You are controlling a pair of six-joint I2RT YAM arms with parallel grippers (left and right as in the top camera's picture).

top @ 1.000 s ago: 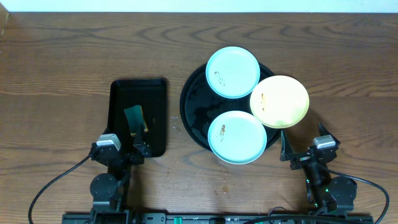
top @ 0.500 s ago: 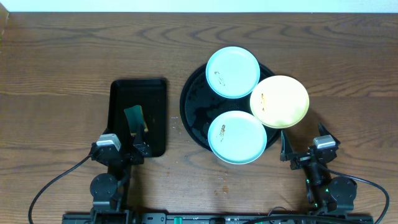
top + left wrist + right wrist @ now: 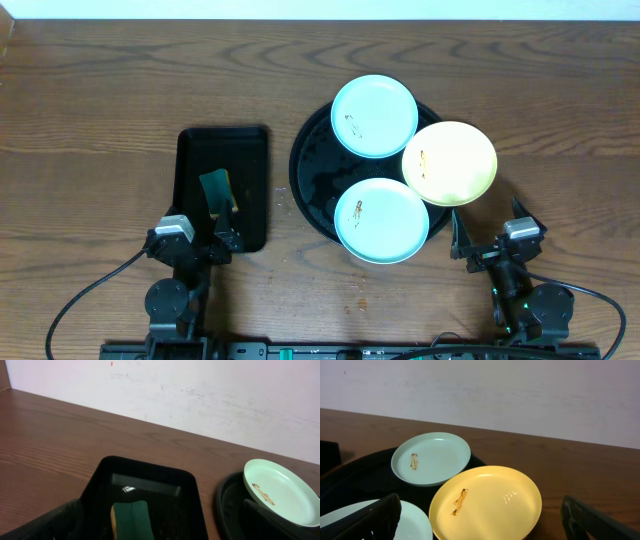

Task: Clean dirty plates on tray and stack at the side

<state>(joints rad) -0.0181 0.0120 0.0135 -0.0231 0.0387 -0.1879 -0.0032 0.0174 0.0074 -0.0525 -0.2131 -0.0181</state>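
Nearest, both arms are resting at the front edge of the surface (image 3: 120,90). The left pincer (image 3: 197,243) is standing spread wide and holding nothing, just at the near end of the rectangular black tray (image 3: 195,150). The right pincer (image 3: 488,245) is also gaping empty, near the front right of the round black tray (image 3: 312,190).

A green sponge (image 3: 216,188) is lying in the rectangular tray, probably waiting there so that the left arm can take it for wiping.

Further on, the round tray is carrying all three plates. The near aqua plate (image 3: 381,220) is overhanging the front rim, the yellow plate (image 3: 449,163) is sticking out over the right rim, and the far aqua plate (image 3: 373,116) is sitting at the back. Each is showing a small brown smear, so I judge that the cleaning is not yet begun. The wood beside the tray is likely where the stack is going.
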